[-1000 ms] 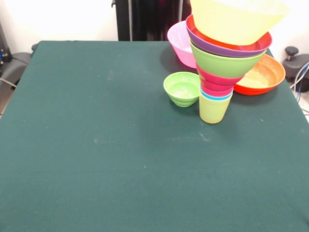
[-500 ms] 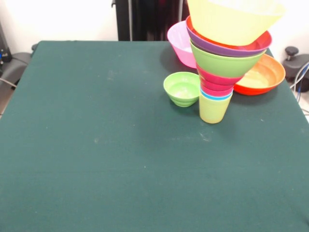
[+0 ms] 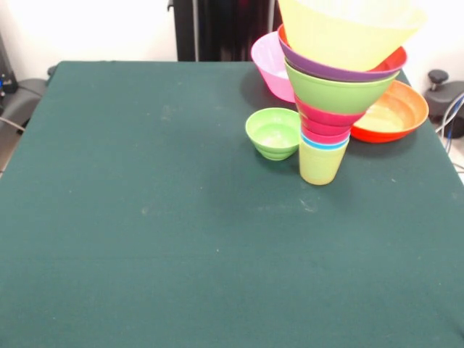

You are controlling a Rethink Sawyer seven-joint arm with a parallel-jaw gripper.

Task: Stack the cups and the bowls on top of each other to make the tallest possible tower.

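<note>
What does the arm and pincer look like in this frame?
Neither shows. Behind the table only a dark upright structure with a pale vertical bar is visible at the top edge; no red or black links, cables or markings can be made out. The tower, topped by a yellow bowl, fills the place where the arm would come down.

A robot lab or test room, by the look of it: a table [image 3: 145, 217] covered in dark green cloth against a plain white wall [image 3: 94, 29], with loose cables [image 3: 448, 119] and black equipment [image 3: 22, 90] at its far corners.
</note>
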